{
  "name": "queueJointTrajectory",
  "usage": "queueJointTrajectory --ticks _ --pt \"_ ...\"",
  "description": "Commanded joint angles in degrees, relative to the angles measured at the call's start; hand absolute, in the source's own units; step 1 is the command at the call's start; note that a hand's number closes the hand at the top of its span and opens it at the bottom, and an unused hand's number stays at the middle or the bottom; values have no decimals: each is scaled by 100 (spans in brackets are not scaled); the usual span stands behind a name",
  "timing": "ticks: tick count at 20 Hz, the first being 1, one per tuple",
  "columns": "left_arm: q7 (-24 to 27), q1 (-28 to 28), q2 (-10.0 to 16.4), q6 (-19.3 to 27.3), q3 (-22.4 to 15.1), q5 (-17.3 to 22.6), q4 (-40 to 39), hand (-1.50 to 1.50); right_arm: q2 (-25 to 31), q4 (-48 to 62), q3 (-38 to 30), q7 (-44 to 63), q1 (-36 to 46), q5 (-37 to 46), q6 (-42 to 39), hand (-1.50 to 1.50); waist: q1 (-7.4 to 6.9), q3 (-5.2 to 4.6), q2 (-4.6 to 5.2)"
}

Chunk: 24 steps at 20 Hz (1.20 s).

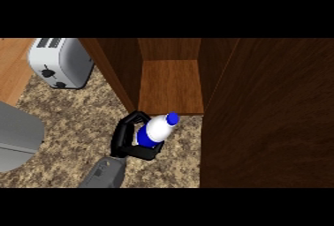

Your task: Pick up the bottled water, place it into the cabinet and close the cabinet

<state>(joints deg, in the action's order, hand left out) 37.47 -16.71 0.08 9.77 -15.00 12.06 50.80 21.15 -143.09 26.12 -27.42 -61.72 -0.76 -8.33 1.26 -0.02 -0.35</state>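
The water bottle (158,127) is white with a blue cap and a blue label. It leans toward the cabinet just in front of the shelf's front edge. My left hand (130,140) is shut on it, black fingers curled round its lower body and hiding that part. The grey forearm (104,174) comes up from the lower edge, left of centre. The wooden cabinet stands open, with its bare shelf (171,86) right behind the bottle. Its dark door (267,114) fills the view's right side. My right hand does not show.
A silver toaster (60,62) stands at the back left on the speckled counter (72,128). A large grey object (18,137) juts in from the left edge. The cabinet's left wall (111,70) rises between toaster and shelf.
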Motion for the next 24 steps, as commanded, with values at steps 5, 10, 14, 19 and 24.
queueJointTrajectory --ticks 5,10,14,19,24 --pt "-1427 -1180 -8 1267 -752 817 463 150 123 -367 -313 0 -6 -235 6 -150 26 0 31" --pt "-1639 -1961 -8 2029 -1074 1040 -7 150 176 -696 -528 268 36 -518 -33 -150 56 -2 54" --pt "-1731 -2631 -8 1911 -695 1330 -827 150 242 -807 -561 70 -282 -580 -178 -150 160 -5 74" --pt "-1754 -3166 -8 2147 -589 1848 -1437 150 173 -642 -608 73 -153 -559 -212 -150 198 -6 97" --pt "-1625 -3737 -8 2678 -342 1617 -2371 150 275 -622 -849 -69 -170 -735 -389 -150 229 -3 134"
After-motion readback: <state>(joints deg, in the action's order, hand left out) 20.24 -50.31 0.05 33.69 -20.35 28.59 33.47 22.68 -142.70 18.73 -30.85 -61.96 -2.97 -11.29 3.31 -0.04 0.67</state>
